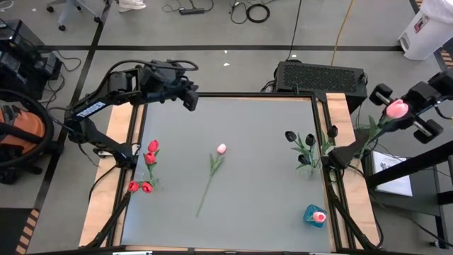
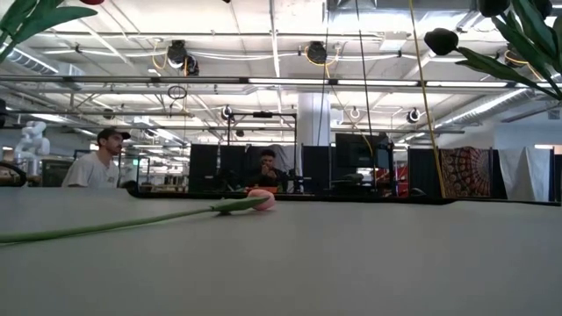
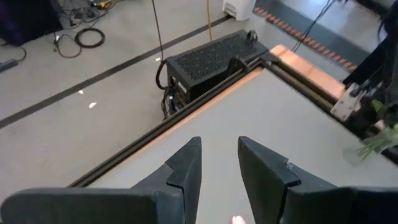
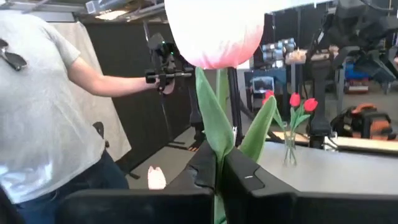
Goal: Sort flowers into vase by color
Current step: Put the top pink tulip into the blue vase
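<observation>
While the right gripper [image 4: 219,165] pinches a pink tulip [image 1: 397,109] by its stem, bloom above the fingers, off the table's [image 1: 262,191] right edge, the left gripper [image 3: 219,163], fingers parted and empty, hovers over the far-left corner.

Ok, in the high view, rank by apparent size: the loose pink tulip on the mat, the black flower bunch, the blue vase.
1. Loose pink tulip, longest, counting its stem.
2. Black flower bunch.
3. Blue vase, smallest.
</observation>
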### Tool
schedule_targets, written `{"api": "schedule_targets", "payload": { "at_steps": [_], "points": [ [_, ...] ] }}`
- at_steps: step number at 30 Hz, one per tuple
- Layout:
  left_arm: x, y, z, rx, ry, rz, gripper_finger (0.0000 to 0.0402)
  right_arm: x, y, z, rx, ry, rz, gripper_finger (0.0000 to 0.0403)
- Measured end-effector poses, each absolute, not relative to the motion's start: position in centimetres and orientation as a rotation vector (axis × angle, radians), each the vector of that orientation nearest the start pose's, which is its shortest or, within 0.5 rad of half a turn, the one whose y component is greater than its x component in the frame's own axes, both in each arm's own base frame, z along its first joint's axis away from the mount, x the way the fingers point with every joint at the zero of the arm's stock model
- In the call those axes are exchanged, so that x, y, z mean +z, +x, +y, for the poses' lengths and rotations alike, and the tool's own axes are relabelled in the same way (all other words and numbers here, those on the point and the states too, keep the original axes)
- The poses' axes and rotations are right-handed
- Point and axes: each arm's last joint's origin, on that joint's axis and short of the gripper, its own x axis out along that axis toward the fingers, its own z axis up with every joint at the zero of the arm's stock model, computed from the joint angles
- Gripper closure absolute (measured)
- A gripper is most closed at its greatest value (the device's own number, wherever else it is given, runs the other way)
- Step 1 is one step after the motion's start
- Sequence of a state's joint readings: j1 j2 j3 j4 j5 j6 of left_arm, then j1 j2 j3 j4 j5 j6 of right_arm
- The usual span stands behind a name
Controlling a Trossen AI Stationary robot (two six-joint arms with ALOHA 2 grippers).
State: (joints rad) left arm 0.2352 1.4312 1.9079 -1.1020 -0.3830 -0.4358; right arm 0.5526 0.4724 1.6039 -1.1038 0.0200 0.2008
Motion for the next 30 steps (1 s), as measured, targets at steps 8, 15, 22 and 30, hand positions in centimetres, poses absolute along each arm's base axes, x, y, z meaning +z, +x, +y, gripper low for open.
{"api": "schedule_targets", "payload": {
  "at_steps": [8,15,22,30],
  "points": [
    [47.5,25.1,7.2,0.74,-0.388,0.444,0.029,43.4,-8.4,-4.3,0.571,0.186,-0.089,0.0402],
    [47.1,25.6,7.4,0.77,-0.375,0.453,0.029,40.2,-6.3,-2.2,0.67,0.235,-0.174,0.0402],
    [46.9,25.9,7.5,0.788,-0.358,0.461,0.029,37.9,-1.6,0.3,0.762,0.298,-0.162,0.0402],
    [47.0,25.8,7.5,0.785,-0.333,0.467,0.029,36.5,1.7,1.9,0.822,0.315,-0.207,0.0402]
  ]
}}
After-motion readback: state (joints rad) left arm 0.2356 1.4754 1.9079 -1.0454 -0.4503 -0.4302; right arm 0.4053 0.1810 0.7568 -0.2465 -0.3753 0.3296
